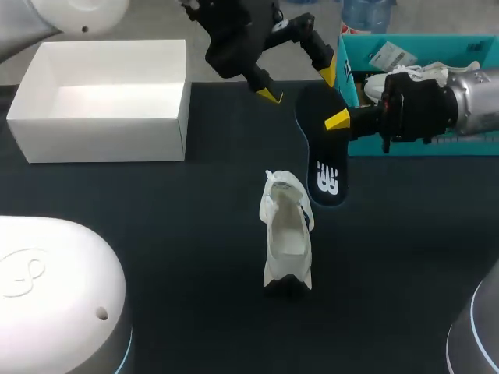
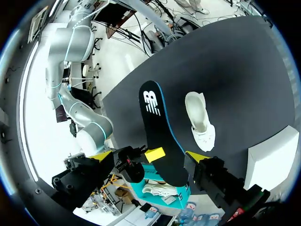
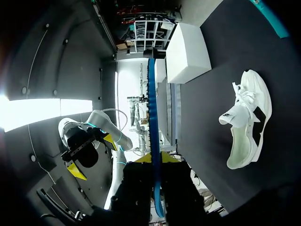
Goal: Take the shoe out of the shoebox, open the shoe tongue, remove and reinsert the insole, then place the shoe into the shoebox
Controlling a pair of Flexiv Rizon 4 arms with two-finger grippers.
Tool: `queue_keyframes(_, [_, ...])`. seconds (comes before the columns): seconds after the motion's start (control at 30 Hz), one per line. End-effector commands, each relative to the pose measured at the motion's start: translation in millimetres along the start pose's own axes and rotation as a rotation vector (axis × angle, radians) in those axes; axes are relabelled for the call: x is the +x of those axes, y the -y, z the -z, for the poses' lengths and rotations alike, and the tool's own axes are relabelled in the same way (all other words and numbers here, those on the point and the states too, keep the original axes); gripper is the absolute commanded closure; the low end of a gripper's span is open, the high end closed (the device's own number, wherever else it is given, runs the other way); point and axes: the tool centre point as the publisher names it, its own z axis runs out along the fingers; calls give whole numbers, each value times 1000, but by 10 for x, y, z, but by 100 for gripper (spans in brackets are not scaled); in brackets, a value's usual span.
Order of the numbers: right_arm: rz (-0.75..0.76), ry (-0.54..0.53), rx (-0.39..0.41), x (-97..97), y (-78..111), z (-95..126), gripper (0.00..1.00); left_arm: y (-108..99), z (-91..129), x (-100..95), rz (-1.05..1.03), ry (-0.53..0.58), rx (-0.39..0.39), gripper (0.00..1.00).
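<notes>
far left, a white box (image 1: pixel 101 140) sits open on the dark table (image 1: pixel 156 234). mid-table, the white shoe (image 1: pixel 287 234) stands on its sole, tongue pulled wide. behind it, the left gripper (image 1: pixel 299 84) hangs with fingers spread, gripping nothing. the black insole (image 1: pixel 316 140) carries a white logo near one end and is pinched by the right gripper (image 1: pixel 341 118) beside the teal shoebox (image 1: pixel 425 43). a white tag (image 1: pixel 387 53) inside is too small to read.

Left claw (image 1: pixel 299 84) spread, right claw (image 1: pixel 337 121) clamped
</notes>
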Motion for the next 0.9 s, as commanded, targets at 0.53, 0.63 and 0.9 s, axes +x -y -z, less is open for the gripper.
queue_keyframes(0.53, [14,4,9,-21,-40,-39,100,-39,-60,-3,229,-306,269,0])
queue_keyframes(0.63, [18,4,7,-21,-42,-41,100,-39,-60,-3,229,-306,269,0])
queue_keyframes(0.9, [10,5,9,-44,-90,-57,100,-190,-24,-37,267,-376,-34,0])
